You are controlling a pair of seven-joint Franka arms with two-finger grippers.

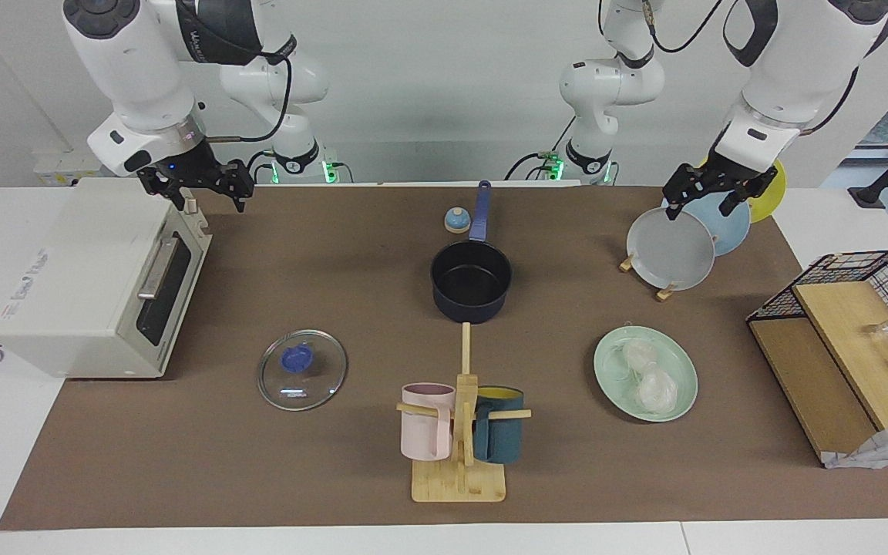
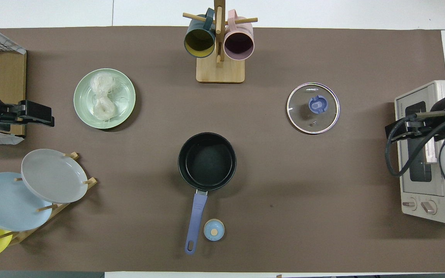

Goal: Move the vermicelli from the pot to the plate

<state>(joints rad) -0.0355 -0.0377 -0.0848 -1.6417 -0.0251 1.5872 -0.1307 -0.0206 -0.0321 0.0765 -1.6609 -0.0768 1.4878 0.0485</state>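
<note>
The bench point(image 1: 336, 254) wears a brown mat. Directly on it lie the pot point(image 1: 471, 281), the mint plate point(image 1: 679, 370), a glass lid point(image 1: 302, 369), a mug rack point(image 1: 459, 482), a plate rack point(image 1: 664, 293), a small bell point(image 1: 456, 221), a toaster oven point(image 1: 89, 285) and a wire basket point(image 1: 852, 339).

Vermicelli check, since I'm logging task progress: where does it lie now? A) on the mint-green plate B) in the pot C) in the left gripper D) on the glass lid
A: the vermicelli lies on the mint-green plate, and the pot is empty.

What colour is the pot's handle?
Blue, on the navy pot; handle shows best in the overhead view.
</note>
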